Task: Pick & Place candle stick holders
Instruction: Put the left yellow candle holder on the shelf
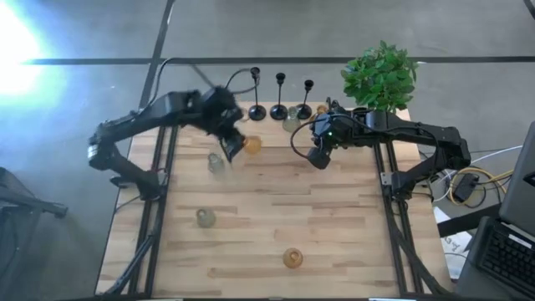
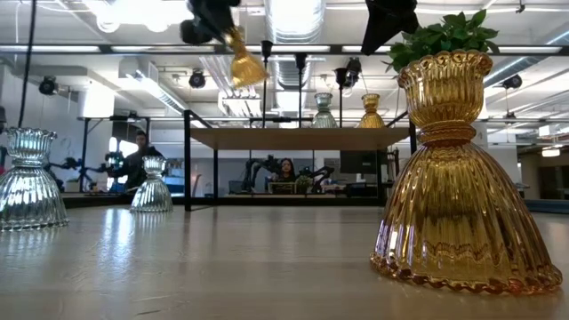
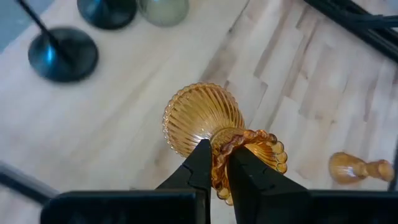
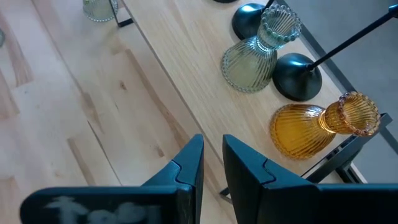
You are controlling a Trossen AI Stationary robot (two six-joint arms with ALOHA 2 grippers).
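A pale wooden table (image 1: 334,242) under a workshop ceiling, with people seated at desks far behind in the low view. Up at the back edge, the left gripper (image 3: 216,168) is off the table and pinching the beaded rim of an amber glass holder (image 3: 205,118), its fingers clamped tight on the rim so the ribbed skirt hangs out ahead of the fingertips. Beyond that held piece stand black candlesticks (image 3: 62,53) on round bases, with a pale green holder (image 3: 163,9) next to them, and off to one side another amber holder (image 3: 357,168) stands upright on the wood.

The right gripper (image 4: 212,155) hovers well above the table, jaws drawn to a narrow gap with nothing between them. Ahead of its fingertips a green glass holder (image 4: 255,56) and an amber one (image 4: 314,127) sit close together by the black bases. A leafy plant (image 1: 380,75) stands just behind the right arm.

Nearer the front, well away from both grippers, a clear holder (image 1: 206,217) and one more amber holder (image 1: 292,257) stand alone
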